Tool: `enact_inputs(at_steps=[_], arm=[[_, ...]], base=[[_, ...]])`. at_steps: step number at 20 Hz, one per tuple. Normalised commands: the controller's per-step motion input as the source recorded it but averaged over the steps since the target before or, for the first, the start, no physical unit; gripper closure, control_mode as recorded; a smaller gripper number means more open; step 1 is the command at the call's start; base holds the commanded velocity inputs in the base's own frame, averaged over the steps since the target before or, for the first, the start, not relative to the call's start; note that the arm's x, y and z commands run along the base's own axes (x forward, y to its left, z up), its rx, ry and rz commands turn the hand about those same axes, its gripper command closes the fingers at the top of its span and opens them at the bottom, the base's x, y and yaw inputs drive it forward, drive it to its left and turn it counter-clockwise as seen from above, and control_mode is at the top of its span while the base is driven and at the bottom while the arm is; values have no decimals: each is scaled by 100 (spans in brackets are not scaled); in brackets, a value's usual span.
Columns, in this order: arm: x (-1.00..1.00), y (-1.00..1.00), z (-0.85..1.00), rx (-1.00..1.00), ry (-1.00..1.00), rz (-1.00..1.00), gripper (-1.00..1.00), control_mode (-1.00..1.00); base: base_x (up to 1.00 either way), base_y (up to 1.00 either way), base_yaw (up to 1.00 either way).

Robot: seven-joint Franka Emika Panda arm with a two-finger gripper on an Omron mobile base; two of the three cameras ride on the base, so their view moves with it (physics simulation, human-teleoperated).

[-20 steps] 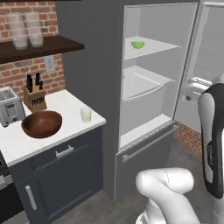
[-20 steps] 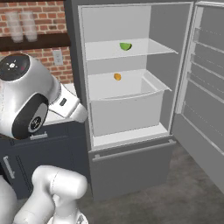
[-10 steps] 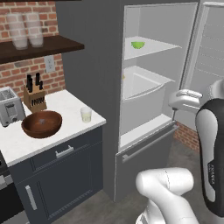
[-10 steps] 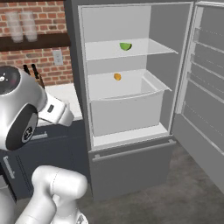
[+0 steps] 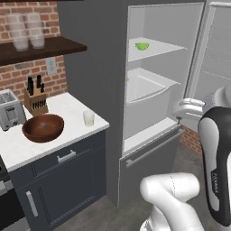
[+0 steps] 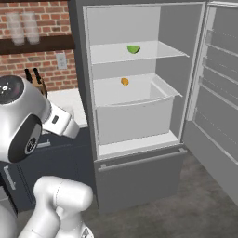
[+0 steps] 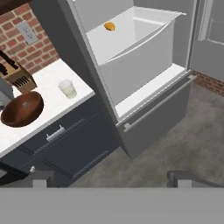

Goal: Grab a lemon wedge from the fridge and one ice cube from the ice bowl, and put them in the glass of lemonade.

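The fridge (image 5: 100,67) stands open, its door (image 6: 218,93) swung out to the right. On its upper shelf lies the bright green lemon wedge (image 5: 142,46) (image 6: 133,49). The brown ice bowl (image 5: 43,127) (image 7: 22,108) and the glass of lemonade (image 5: 89,118) (image 7: 67,89) sit on the white counter left of the fridge. Any ice cube in the bowl is too small to make out. My gripper (image 7: 112,180) hangs high in front of the fridge's lower drawer, open and empty, its fingertips (image 7: 41,178) far apart. The white hand (image 5: 188,107) is below the wedge's shelf.
A small orange-yellow piece (image 6: 124,82) (image 7: 109,26) lies in the fridge's white bin (image 6: 132,118). A toaster (image 5: 10,109) and knife block (image 5: 35,101) stand behind the bowl. Frosted jars (image 5: 27,31) sit on a wall shelf. Bare floor (image 7: 183,131) lies before the fridge.
The arm has swung down and forward, bringing the hand a little lower in front of the fridge. The base and everything else stayed still.
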Motion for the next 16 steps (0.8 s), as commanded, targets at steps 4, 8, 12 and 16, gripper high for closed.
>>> enact_inputs(at_steps=[4,8,12,16], arm=[[0,0,0,0,0,0,-100,-100],[0,0,0,0,0,0,-100,-100],[0,0,0,0,0,0,-100,-100],[0,0,0,0,0,0,-100,-100]], base=[[0,0,0],[0,0,0],[0,0,0],[0,0,0]])
